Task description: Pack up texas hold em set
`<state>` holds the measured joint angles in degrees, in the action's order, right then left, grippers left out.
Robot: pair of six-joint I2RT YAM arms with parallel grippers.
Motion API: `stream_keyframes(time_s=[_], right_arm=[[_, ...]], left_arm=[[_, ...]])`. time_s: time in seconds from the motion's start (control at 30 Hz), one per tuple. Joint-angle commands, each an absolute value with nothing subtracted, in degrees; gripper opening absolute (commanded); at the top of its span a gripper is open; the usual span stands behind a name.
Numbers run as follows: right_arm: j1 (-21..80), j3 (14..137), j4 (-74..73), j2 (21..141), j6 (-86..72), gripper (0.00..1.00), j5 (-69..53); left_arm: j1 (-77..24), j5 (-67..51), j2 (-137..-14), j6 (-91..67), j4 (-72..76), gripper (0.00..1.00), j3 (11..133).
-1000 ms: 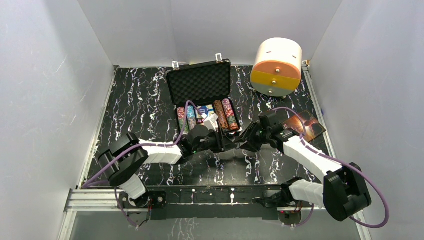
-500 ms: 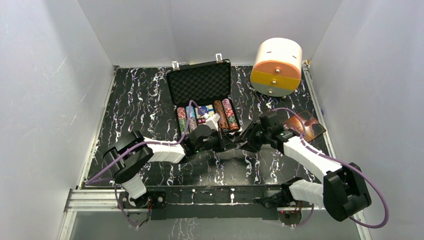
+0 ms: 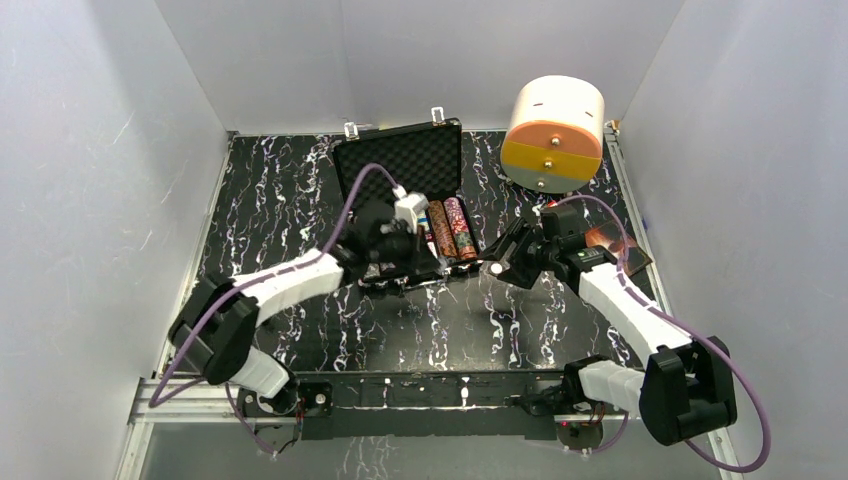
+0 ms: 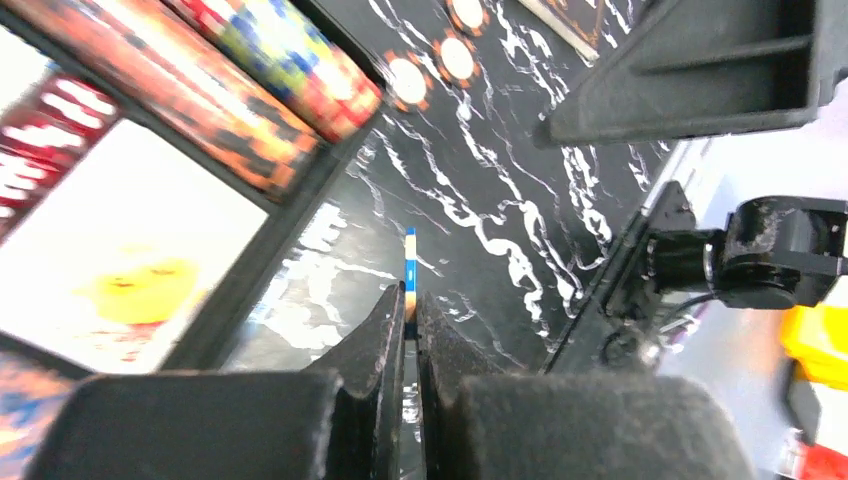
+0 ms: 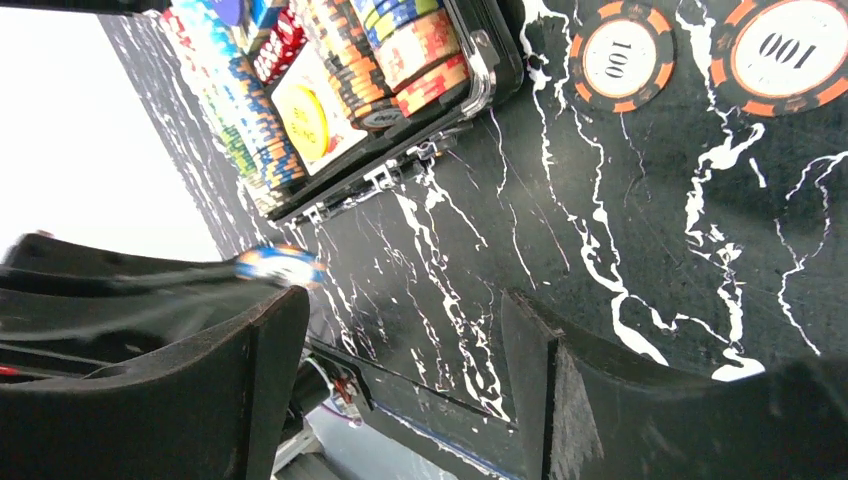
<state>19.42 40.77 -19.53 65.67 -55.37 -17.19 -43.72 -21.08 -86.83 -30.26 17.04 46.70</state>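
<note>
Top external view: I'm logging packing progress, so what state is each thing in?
briefcase, open, lid raised, chip rows inside.
left gripper, shut on a chip held edge-on.
right gripper, open, empty.
three orange chips, loose on the table.
drawer box, drawers shut.
book, closed, lying flat.

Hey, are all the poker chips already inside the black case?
No, three orange chips lie loose on the table beside the open case, and the left pincer grips a blue chip.
</note>
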Motion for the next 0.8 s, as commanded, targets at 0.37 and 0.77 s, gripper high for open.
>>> stream_keyframes(time_s=[0.37, 0.77], right_arm=[[16.68, 34.42, -16.91, 60.20, -53.87, 0.77, -23.57], [16.55, 34.42, -17.12, 60.54, -53.87, 0.76, -23.73]], left_arm=[[-32.65, -29.31, -81.05, 27.71, -34.06, 0.00, 66.75], [-32.64, -20.64, -89.13, 35.85, -38.31, 0.00, 69.88]])
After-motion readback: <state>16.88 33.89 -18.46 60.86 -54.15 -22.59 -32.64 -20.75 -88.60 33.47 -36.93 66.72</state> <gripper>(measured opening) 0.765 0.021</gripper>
